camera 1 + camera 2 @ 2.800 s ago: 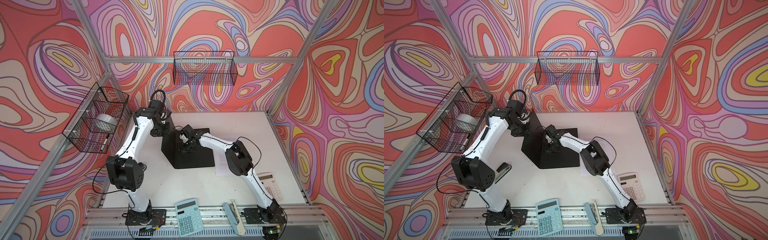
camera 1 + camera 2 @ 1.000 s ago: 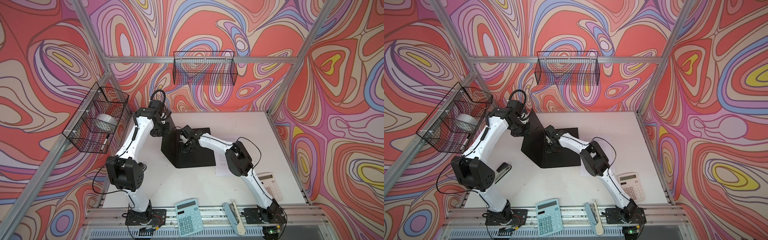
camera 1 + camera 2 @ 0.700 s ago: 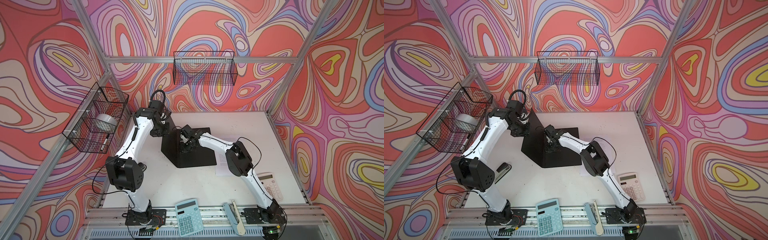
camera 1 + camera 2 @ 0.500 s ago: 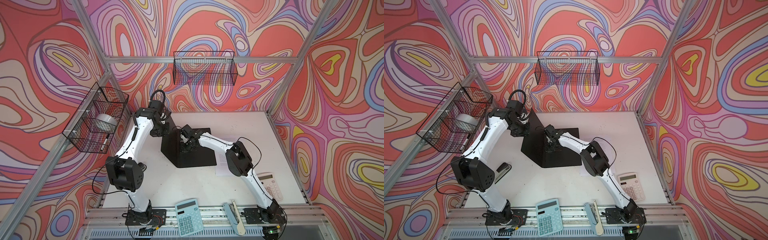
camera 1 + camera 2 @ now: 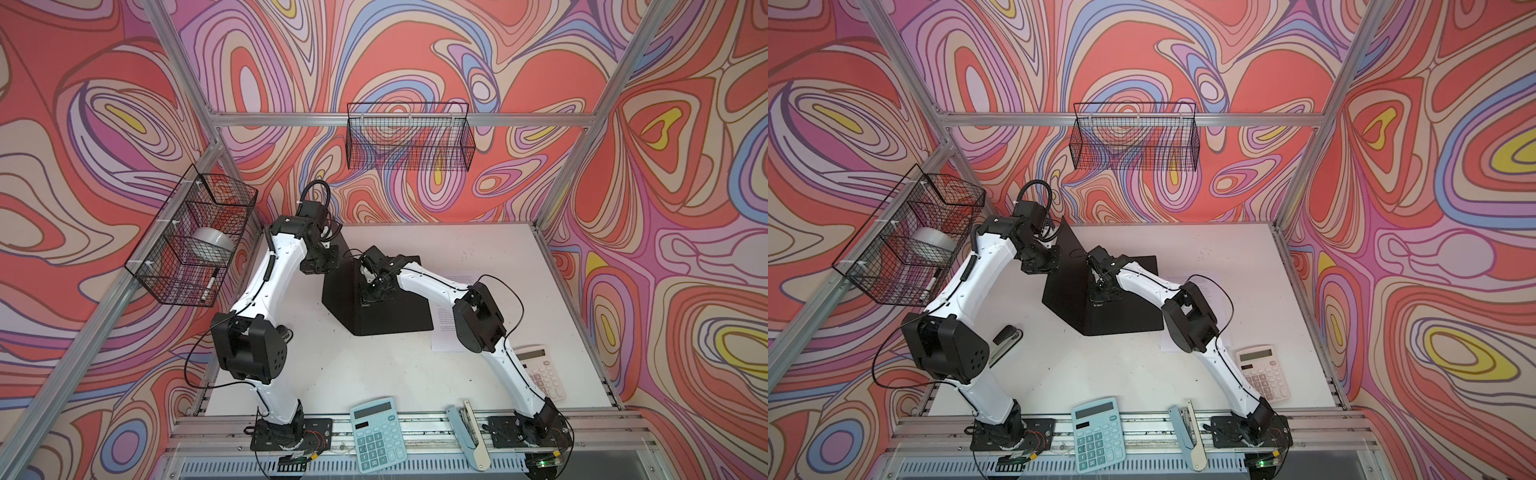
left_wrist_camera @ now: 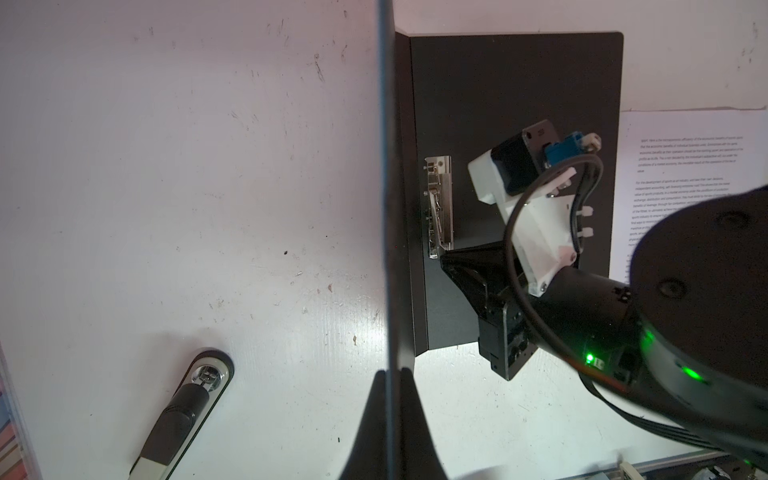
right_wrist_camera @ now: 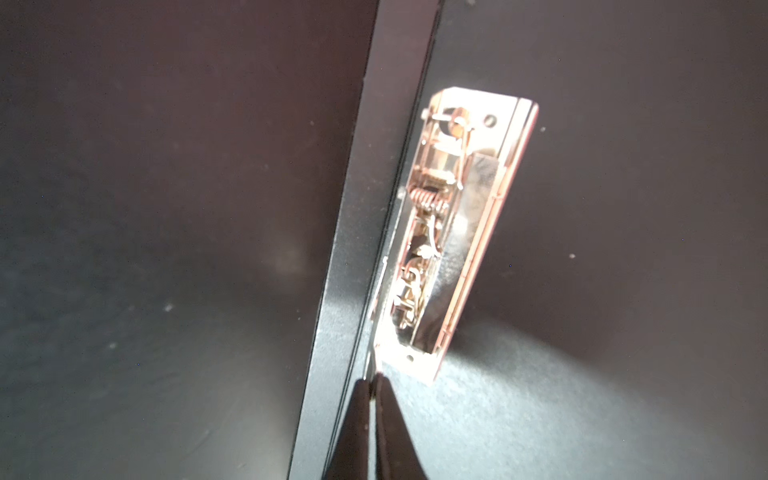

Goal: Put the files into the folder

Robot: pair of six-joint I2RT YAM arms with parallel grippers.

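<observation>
In the left wrist view, the left fingers (image 6: pixel 368 428) are seen closed hard on the folder (image 6: pixel 511 83). Its cover (image 6: pixel 386 166) is pinched upright and edge-on between them. Beyond the fingertips the black inside is laid flat on the desk (image 6: pixel 166 187), with the metal clip (image 6: pixel 439 208) just beside the spine. The right fingers (image 6: pixel 469 270) are placed at one end of the clip. The files (image 6: pixel 685 174) are seen past them, flat on the desk just beside the folder's outer edge, not yet inside.

In the right wrist view, the right fingers (image 7: pixel 392 428) are shut tip to tip at the clip's corner (image 7: pixel 457 232). A thin metal lever is seen running into the tips and appears to be nipped there, though so fine a contact cannot be confirmed.

In both top views the files (image 5: pixel 444 336) (image 5: pixel 1217 299) are partly hidden under the right arm, well apart from both pairs of fingers.

Several failures can be foreseen. The lever could be lost from so narrow a pinch, and the clip would then snap shut. The thin cover could be let slip by the left fingers and would drop onto the right arm. The folder is not pinned down, so it could be dragged across the desk by any sideways pull on the clip. No fingers are free for the sheets, so one hold must be given up first.
</observation>
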